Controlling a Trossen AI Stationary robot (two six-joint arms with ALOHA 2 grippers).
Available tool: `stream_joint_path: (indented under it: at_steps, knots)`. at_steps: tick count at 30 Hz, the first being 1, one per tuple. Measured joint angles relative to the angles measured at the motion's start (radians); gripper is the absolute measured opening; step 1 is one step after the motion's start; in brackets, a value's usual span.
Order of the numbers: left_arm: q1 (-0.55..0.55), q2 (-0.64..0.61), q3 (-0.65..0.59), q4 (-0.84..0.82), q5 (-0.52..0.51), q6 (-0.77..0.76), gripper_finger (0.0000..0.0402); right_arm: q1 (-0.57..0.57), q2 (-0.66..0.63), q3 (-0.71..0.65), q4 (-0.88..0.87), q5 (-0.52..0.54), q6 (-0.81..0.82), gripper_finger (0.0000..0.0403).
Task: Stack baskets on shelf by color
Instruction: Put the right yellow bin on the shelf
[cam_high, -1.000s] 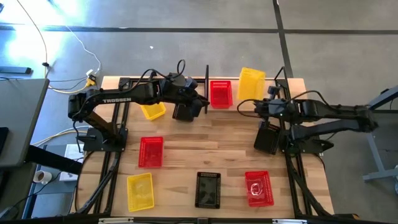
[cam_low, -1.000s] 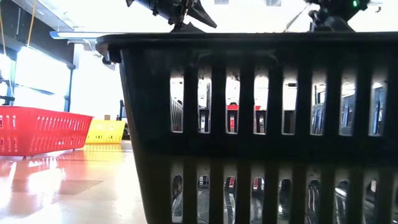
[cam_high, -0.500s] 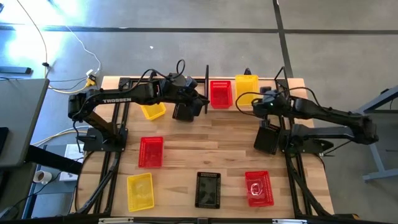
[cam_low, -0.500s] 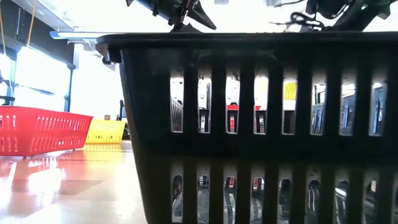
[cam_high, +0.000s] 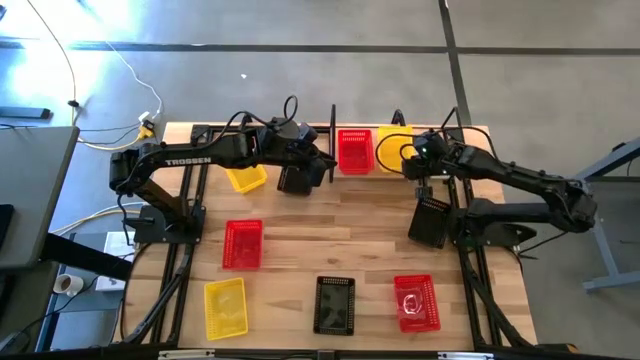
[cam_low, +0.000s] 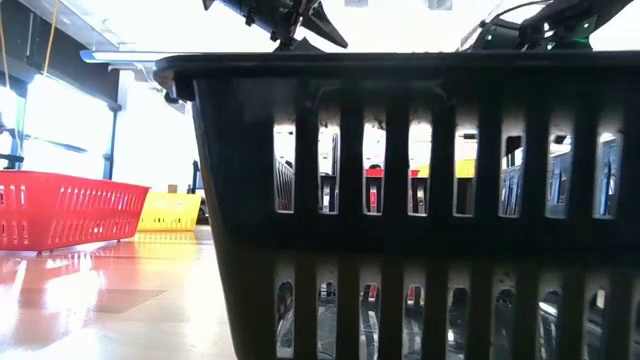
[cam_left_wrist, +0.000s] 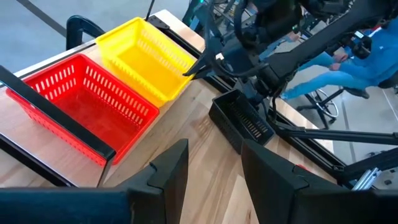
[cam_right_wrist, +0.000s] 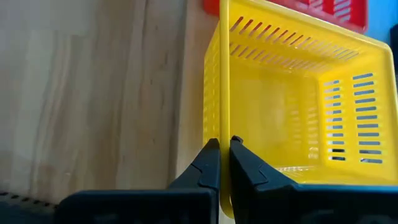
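Note:
On the shelf (cam_high: 333, 118) at the far edge a red basket (cam_high: 355, 150) stands on its bottom. A yellow basket (cam_high: 392, 140) is right beside it, toward the right. My right gripper (cam_high: 416, 160) is shut on the yellow basket, at its near right corner. My left gripper (cam_high: 318, 165) hangs open in front of the shelf, well above the table. The left wrist view (cam_left_wrist: 214, 168) shows only bare wood between the fingers. My right gripper pinches the rim of the yellow basket's near wall (cam_right_wrist: 221, 140), by its right corner, one finger inside the basket and one outside. The fingers come slanting down from the table's right and lie along the wall. The basket is upright, level with the red one.
On the table are a yellow basket (cam_high: 245, 178) under the left arm, a red one (cam_high: 242, 243), a yellow one (cam_high: 225, 305), a black one (cam_high: 335, 305) that fills the low view (cam_low: 400, 200), a red one (cam_high: 416, 302) and a black one (cam_high: 432, 220).
My right gripper has gone toward the table's left and down with the yellow basket. The basket was raised and tipped at the shelf's right end. It now stands upright beside the red basket.

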Motion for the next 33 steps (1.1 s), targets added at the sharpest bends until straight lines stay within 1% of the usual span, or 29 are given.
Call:
stream_joint_path:
  at_steps: [2,6,9,14,23,26,33]
  knots:
    - [0.0,0.0,0.0,0.0,-0.008,0.0,0.014,-0.014,0.01,0.0,0.008,-0.01,-0.023,0.0]
    - [0.0,0.0,0.0,0.0,-0.019,0.0,0.014,-0.033,0.031,0.0,0.023,-0.075,-0.042,0.0]
    - [0.0,0.0,0.0,0.0,-0.019,0.0,0.014,-0.039,0.045,0.0,0.024,-0.078,-0.039,0.0]
    - [0.0,0.0,0.0,0.0,-0.019,0.0,0.014,-0.047,0.064,0.0,0.024,-0.078,0.011,0.0]
    - [0.0,0.0,0.0,0.0,-0.019,-0.026,0.014,-0.047,0.078,0.0,0.031,-0.077,0.011,0.0001]
    - [0.0,0.0,0.0,0.0,-0.019,-0.025,0.014,-0.047,0.078,0.0,0.031,-0.077,0.011,0.0014]
    - [0.0,0.0,0.0,0.0,-0.019,-0.026,0.014,-0.046,0.077,0.001,0.029,-0.077,0.011,0.0069]
